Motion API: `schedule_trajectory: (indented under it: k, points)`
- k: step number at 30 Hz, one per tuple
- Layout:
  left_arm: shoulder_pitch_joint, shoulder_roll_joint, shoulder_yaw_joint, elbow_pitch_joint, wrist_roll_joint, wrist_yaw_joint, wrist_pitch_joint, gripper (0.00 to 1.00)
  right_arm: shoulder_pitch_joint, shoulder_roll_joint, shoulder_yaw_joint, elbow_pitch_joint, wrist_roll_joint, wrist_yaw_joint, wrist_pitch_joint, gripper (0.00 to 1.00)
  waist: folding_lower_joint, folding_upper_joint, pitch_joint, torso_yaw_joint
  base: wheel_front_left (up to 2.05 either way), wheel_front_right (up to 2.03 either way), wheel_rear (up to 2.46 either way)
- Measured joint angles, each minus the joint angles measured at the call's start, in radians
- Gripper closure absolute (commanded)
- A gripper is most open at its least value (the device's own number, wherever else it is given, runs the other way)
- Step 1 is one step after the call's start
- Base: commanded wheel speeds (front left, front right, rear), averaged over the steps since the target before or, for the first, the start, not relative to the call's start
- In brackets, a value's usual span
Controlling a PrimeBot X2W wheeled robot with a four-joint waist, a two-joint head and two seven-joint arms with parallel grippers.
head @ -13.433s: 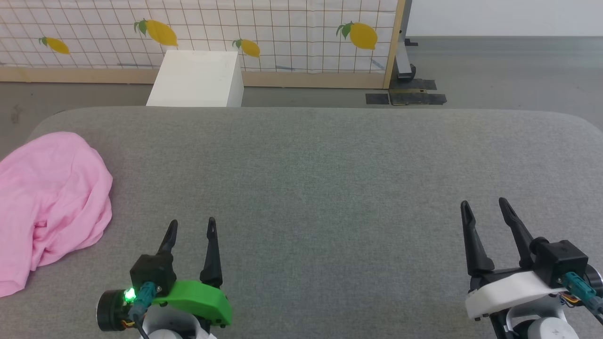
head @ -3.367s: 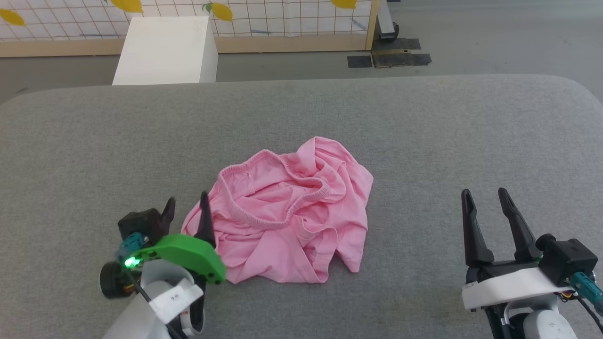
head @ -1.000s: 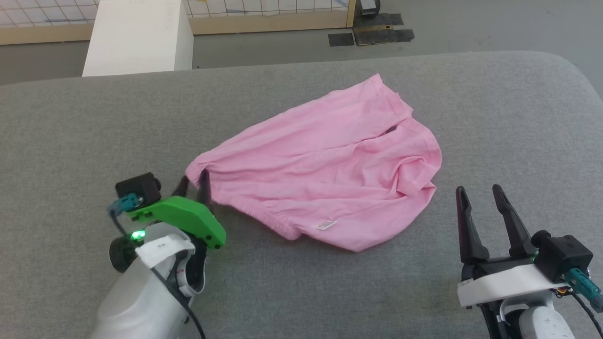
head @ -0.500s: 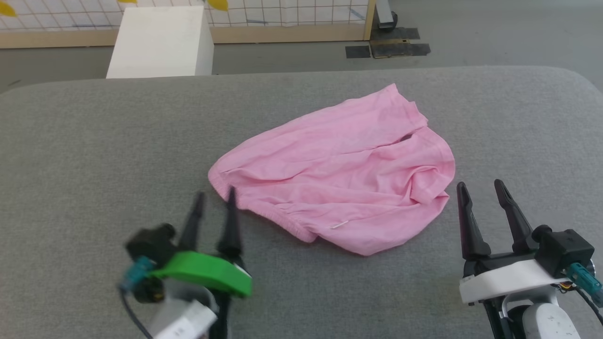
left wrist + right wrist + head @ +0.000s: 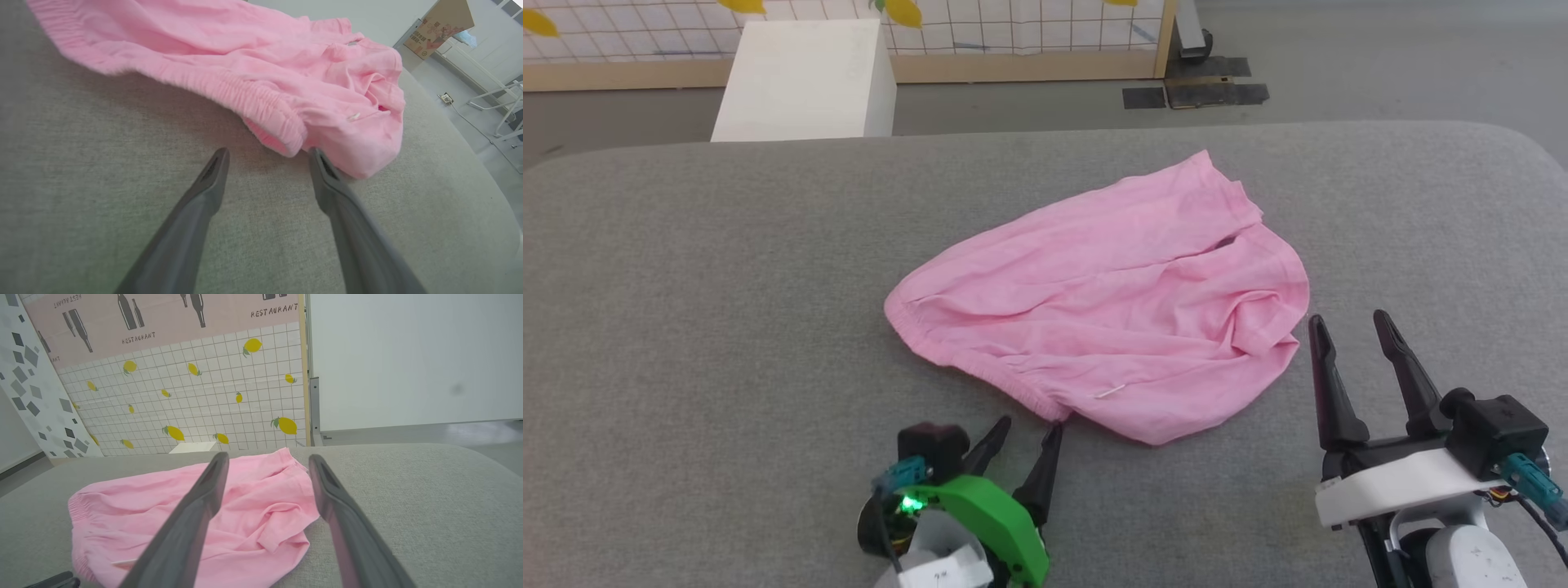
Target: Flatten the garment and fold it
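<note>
- Your left gripper point(image 5: 1031, 424), at six o'clock in the head view, has two long dark fingers point(image 5: 1045, 465) that end in points.
- Behind them sits a bright green cover point(image 5: 992, 514). A small green light point(image 5: 905, 504) glows beside it.
- A black box point(image 5: 931, 441) there has a teal plug point(image 5: 903, 471) stuck in it.
- A white tag point(image 5: 943, 573) has tiny dark marks on it.
- Your right gripper point(image 5: 1346, 318), at four o'clock, has the same dark fingers, a white cover point(image 5: 1388, 488), a black block point(image 5: 1494, 431), a second teal plug point(image 5: 1525, 475) and a thin black cable point(image 5: 1547, 531).
</note>
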Motion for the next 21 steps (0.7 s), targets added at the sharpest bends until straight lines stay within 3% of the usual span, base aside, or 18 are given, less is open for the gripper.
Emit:
schedule_trajectory:
  k: [6, 7, 8, 15, 21]
  points:
    - [-0.09, -0.006, -0.029, 0.082, -0.021, -0.022, 0.05, 0.0, 0.0, 0.0, -0.001, 0.003, 0.006, 0.0, -0.001, 0.0, 0.0, 0.0, 0.012, -0.022, 0.0, 0.0, 0.0]
    - [-0.101, -0.007, -0.035, 0.096, -0.023, -0.025, 0.062, 0.6, 0.0, 0.0, -0.001, 0.004, 0.006, 0.0, -0.002, 0.0, 0.0, 0.0, 0.014, -0.026, 0.0, 0.0, 0.0]
    - [-0.111, -0.008, -0.039, 0.11, -0.025, -0.031, 0.076, 1.0, 0.0, 0.0, -0.002, 0.006, 0.006, 0.0, -0.002, 0.0, 0.0, 0.0, 0.016, -0.029, 0.0, 0.0, 0.0]
    - [-0.124, 0.015, 0.009, 0.113, -0.052, -0.006, 0.089, 1.0, 0.0, 0.0, -0.011, 0.013, 0.013, 0.0, -0.011, 0.0, 0.0, 0.0, 0.019, -0.036, 0.0, 0.0, 0.0]
    - [-0.032, 0.156, 0.103, -0.013, -0.077, 0.096, 0.123, 1.0, 0.0, 0.0, -0.03, 0.015, 0.013, 0.0, -0.017, 0.0, 0.0, 0.0, 0.018, -0.02, 0.0, 0.0, 0.0]
